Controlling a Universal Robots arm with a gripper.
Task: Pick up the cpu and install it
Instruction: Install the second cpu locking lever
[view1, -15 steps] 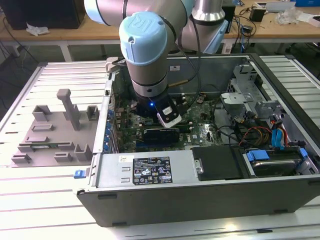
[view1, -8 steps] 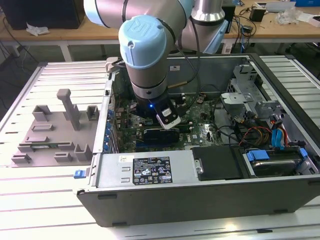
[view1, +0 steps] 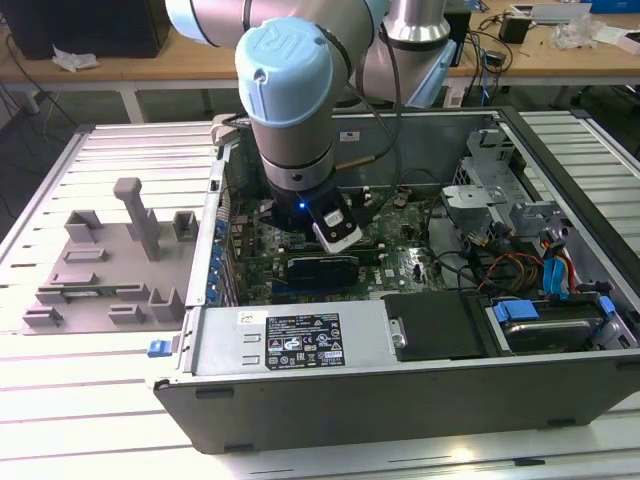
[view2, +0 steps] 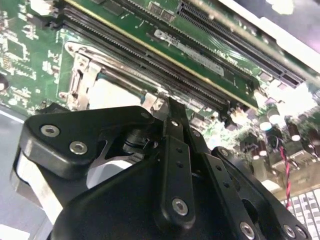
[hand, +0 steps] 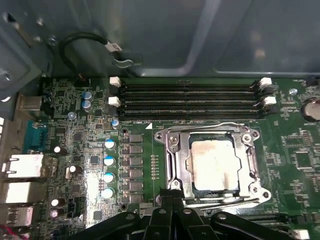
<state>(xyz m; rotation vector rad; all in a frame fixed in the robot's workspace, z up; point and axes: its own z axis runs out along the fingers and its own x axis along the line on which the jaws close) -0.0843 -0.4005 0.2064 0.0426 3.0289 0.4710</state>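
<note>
Tool: black linkage fingers drawn together at the near edge of the CPU socket, nothing gripped between them.
CPU: silver square lying flat inside the CPU socket, framed by the metal retention bracket.
Memory slots: four black rows just beyond the socket.
Motherboard: green, inside the open computer case.
Grey fixture blocks: on the table, beside the case at the exterior view's left.
</note>
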